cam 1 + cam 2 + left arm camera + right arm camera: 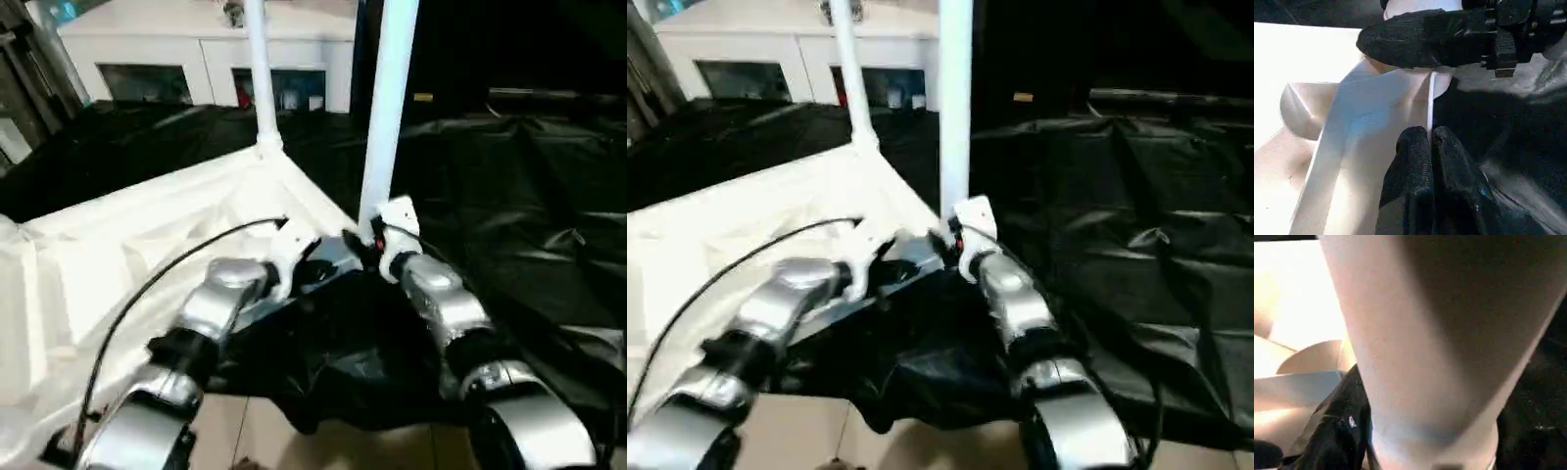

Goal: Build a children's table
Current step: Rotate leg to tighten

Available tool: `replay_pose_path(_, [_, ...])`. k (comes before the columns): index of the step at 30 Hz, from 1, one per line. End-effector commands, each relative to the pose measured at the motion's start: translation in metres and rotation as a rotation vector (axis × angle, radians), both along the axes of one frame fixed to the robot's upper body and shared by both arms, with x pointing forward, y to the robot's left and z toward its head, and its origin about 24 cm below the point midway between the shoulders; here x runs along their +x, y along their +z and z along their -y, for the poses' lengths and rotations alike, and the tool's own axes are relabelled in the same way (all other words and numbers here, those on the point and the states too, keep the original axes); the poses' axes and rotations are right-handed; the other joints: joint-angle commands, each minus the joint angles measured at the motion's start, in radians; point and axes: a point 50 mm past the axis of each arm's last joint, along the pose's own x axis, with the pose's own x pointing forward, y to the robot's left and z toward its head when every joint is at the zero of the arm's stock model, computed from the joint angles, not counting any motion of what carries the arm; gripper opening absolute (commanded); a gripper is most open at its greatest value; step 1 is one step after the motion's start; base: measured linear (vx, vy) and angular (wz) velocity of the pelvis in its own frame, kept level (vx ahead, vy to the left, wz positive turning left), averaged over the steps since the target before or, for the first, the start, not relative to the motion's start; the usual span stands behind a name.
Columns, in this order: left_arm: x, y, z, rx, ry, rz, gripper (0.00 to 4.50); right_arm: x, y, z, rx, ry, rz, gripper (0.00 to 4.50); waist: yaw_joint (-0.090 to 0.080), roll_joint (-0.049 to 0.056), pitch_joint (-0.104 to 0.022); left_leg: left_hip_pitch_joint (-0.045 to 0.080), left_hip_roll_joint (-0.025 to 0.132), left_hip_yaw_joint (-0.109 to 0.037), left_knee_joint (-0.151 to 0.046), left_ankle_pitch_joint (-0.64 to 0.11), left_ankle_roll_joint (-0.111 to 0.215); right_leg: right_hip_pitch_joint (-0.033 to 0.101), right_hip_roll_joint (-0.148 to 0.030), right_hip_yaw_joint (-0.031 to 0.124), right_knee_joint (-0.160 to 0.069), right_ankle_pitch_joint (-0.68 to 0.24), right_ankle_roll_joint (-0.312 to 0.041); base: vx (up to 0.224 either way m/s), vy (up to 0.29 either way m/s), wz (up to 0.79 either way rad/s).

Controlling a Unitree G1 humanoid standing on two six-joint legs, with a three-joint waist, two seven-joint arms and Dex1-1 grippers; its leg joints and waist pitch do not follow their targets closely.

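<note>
Upside down on the black-draped work table [529, 196]: the white table top [147, 255], ribbed underside facing up. Standing upright from its far corner, a far leg [260, 78]; at the corner nearest the robot, a near leg [387, 108], also upright and running out past the top of the frame.

Seen from the head: right gripper [377, 240] at the foot of the near leg, silver forearm reaching in from the right. Left gripper [294, 245] just beside it, at the table top's edge by the same corner, with a black cable [147, 284] arching over the left forearm. Behind, a white cabinet [196, 59] with glass doors; below the cloth's hem, a strip of pale floor [255, 431].

Added by the left wrist view: left fingers [1410, 161] pressed together, the thin white edge of the top between them. Across the base of the near leg, one black finger [1415, 39] of the right gripper, lying flat against the tube.

Added by the right wrist view: near leg very close, sitting between that gripper's jaws, so closed around the leg. Beside it, a rounded corner socket [1308, 357] of the top and folds of black cloth.
</note>
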Motion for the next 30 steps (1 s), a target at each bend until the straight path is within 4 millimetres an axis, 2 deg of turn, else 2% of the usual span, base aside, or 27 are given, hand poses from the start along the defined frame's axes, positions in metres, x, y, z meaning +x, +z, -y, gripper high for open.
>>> replay_pose_path(1, [0.011, 0.021, 0.008, -0.028, 0.015, 0.106, 0.00, -0.016, -0.018, -0.032, 0.039, 0.145, -0.095, 3.51, -0.004, -0.006, -0.066, 0.002, 0.010, -0.001, -0.060, -0.234, 0.024, 0.054, -0.049, 0.034, -0.068, -0.179, -0.202, 0.000, 0.000, 0.00])
replay_pose_path(4, [0.007, 0.022, 0.006, -0.038, -0.050, 0.108, 0.00, -0.014, -0.014, -0.026, 0.003, 0.177, -0.057, 3.77, -0.007, -0.004, -0.067, 0.003, 0.011, -0.001, -0.059, -0.225, 0.035, 0.055, -0.050, 0.033, -0.067, -0.160, -0.213, 0.000, 0.000, 0.00])
replay_pose_path(8, [0.001, 0.022, 0.003, -0.068, -0.123, 0.097, 0.00, -0.014, -0.010, -0.020, -0.013, 0.251, -0.032, 3.77, -0.012, -0.004, -0.066, 0.001, 0.012, 0.000, -0.059, -0.232, 0.045, 0.057, -0.050, 0.032, -0.066, -0.160, -0.224, 0.000, 0.000, 0.00])
replay_pose_path(9, [-0.003, 0.021, 0.000, -0.068, -0.156, 0.086, 0.00, -0.015, -0.008, -0.016, -0.023, 0.310, -0.013, 3.77, -0.013, -0.005, -0.067, 0.003, 0.014, 0.000, -0.059, -0.233, 0.047, 0.056, -0.051, 0.032, -0.066, -0.157, -0.229, 0.000, 0.000, 0.00])
replay_pose_path(11, [-0.012, 0.017, -0.007, -0.066, -0.237, 0.057, 0.00, -0.021, -0.001, -0.006, -0.019, 0.458, 0.022, 3.77, -0.009, -0.010, -0.066, -0.001, 0.015, 0.002, -0.057, -0.230, 0.062, 0.060, -0.050, 0.031, -0.064, -0.148, -0.234, 0.000, 0.000, 0.00])
replay_pose_path(14, [-0.017, 0.016, -0.011, -0.064, -0.286, 0.040, 0.00, -0.025, 0.003, 0.001, -0.013, 0.534, 0.034, 3.77, -0.005, -0.009, -0.066, 0.002, 0.019, 0.004, -0.056, -0.214, 0.079, 0.054, -0.047, 0.031, -0.062, -0.132, -0.246, 0.000, 0.000, 0.00])
replay_pose_path(18, [-0.023, 0.014, -0.020, -0.042, -0.343, 0.016, 0.00, -0.032, 0.007, 0.012, -0.033, 0.652, 0.034, 3.77, 0.002, -0.011, -0.063, 0.006, 0.021, 0.004, -0.060, -0.244, 0.063, 0.052, -0.049, 0.033, -0.067, -0.194, -0.234, 0.000, 0.000, 0.00])
replay_pose_path(23, [-0.027, 0.014, -0.028, -0.023, -0.394, -0.002, 0.00, -0.041, 0.010, 0.023, -0.013, 0.757, 0.005, 3.77, 0.005, -0.012, -0.063, 0.005, 0.021, 0.003, -0.059, -0.232, 0.066, 0.052, -0.049, 0.034, -0.064, -0.176, -0.235, 0.000, 0.000, 0.00])
replay_pose_path(26, [-0.032, 0.014, -0.031, -0.017, -0.452, -0.032, 0.00, -0.047, 0.012, 0.027, 0.010, 0.820, -0.022, 3.44, 0.007, -0.013, -0.062, 0.004, 0.021, 0.004, -0.059, -0.227, 0.074, 0.053, -0.049, 0.034, -0.065, -0.175, -0.237, 0.000, 0.000, 0.00])
replay_pose_path(28, [-0.035, 0.014, -0.032, -0.010, -0.476, -0.044, 0.00, -0.049, 0.013, 0.027, 0.018, 0.843, -0.030, 3.44, 0.008, -0.011, -0.063, 0.005, 0.022, 0.003, -0.059, -0.227, 0.071, 0.052, -0.049, 0.034, -0.064, -0.175, -0.241, 0.000, 0.000, 0.00])
replay_pose_path(30, [-0.036, 0.014, -0.032, -0.004, -0.493, -0.051, 0.00, -0.051, 0.014, 0.028, 0.018, 0.868, -0.043, 3.08, 0.006, -0.011, -0.061, 0.004, 0.020, 0.003, -0.060, -0.237, 0.064, 0.052, -0.048, 0.034, -0.066, -0.192, -0.238, 0.000, 0.000, 0.00])
